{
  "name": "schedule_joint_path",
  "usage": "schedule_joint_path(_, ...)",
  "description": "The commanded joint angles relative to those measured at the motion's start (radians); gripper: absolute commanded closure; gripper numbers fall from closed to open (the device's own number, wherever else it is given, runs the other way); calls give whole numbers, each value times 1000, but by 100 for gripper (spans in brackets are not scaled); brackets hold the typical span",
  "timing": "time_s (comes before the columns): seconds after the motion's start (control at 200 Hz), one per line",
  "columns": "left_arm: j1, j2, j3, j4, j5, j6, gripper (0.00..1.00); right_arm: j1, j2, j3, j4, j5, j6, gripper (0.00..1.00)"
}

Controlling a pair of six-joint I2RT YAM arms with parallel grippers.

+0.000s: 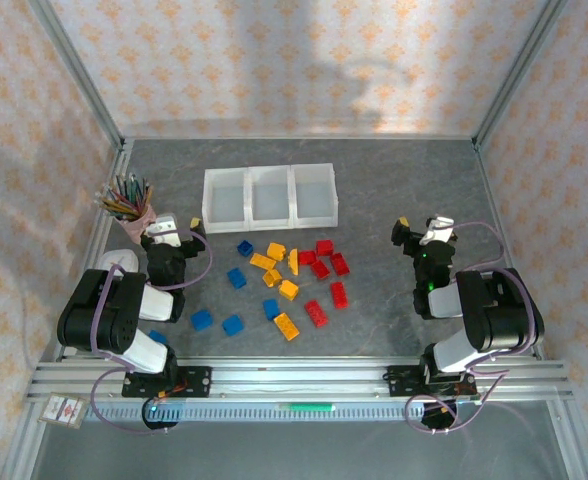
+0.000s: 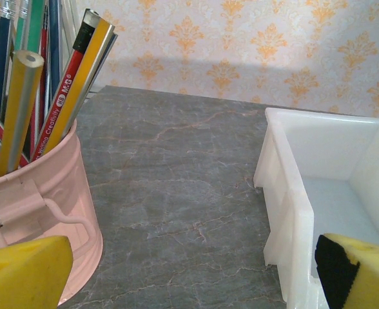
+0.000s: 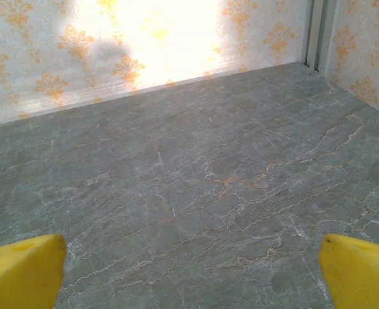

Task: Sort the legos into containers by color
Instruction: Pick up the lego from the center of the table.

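Progress: nothing sorted so far. The three white bins (image 1: 249,196), joined in one row at the far middle of the table (image 1: 394,180), look empty from above, and the wrist view beside the leftmost one shows a bare floor as far as can be seen. All the bricks (image 1: 288,290) lie loose on the tabletop just in front of the bins, between the two arms. They are already roughly grouped: blue (image 1: 236,277) to the left, yellow-orange (image 1: 286,326) in the middle and red (image 1: 316,313) to the right. One blue piece seems to sit close under the left arm, partly hidden. The whole job remains, every brick to be lifted and dropped by colour.

Left gripper (image 1: 179,229): jaws spread wide, nothing between them, hanging between the pink cup (image 2: 41,212) and the leftmost bin. Right gripper (image 1: 422,228): likewise spread and empty, over bare table to the right of the pile.

Materials: the bricks are small, hard, glossy plastic, square or oblong. The bins are milky, slightly see-through plastic with thin straight walls and a ribbed outer corner. The tabletop is dark grey with pale marble-like veins, matt and flat. The cup is painted metal by the look of it (a small side handle shows) and is stuffed with pencils (image 2: 22,109). The finger pads are yellow, with black foam showing on one.
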Motion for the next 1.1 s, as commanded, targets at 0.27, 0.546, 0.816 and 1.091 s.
schedule_joint_path(0.27,10,-32,5,55,-28,-10,1,-9,-23,36,-10,-5,-16,0)
schedule_joint_path(0.546,10,-258,5,-149,-51,-46,1,-9,-184,74,-203,67,24,0)
schedule_joint_path(0.816,11,-501,122,-587,-104,-283,1,-13,-328,198,-524,64,281,0)
schedule_joint_path(1.091,18,-685,62,-725,-87,-514,1,-21,-349,282,-858,0,607,0)
